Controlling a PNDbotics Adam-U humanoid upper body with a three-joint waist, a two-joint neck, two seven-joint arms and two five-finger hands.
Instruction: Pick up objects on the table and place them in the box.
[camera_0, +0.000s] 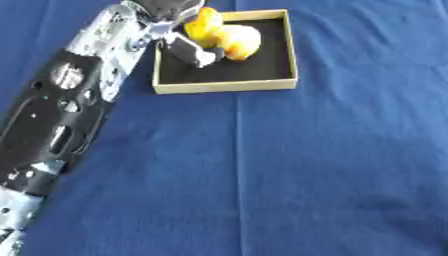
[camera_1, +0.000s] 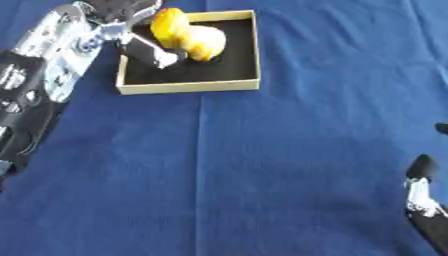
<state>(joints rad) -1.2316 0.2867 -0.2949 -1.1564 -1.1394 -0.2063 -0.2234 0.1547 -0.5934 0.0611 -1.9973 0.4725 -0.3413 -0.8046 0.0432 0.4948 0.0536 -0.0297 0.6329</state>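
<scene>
A shallow tan box (camera_0: 224, 86) with a black floor lies at the top of the blue table. Inside it are a pale yellow rounded object (camera_0: 242, 41) and, against its left side, an orange-yellow object (camera_0: 203, 22). My left hand (camera_0: 166, 12) reaches over the box's back left corner, partly cut off by the top edge. One black finger (camera_0: 194, 52) stretches sideways into the box, just below the orange-yellow object and beside the pale one. My right hand (camera_1: 423, 197) rests at the lower right edge, fingers up, holding nothing.
My left forearm (camera_0: 61, 110) crosses the left side of the table from the lower left corner up to the box. The blue cloth (camera_0: 289, 170) covers the whole table; no other loose objects show on it.
</scene>
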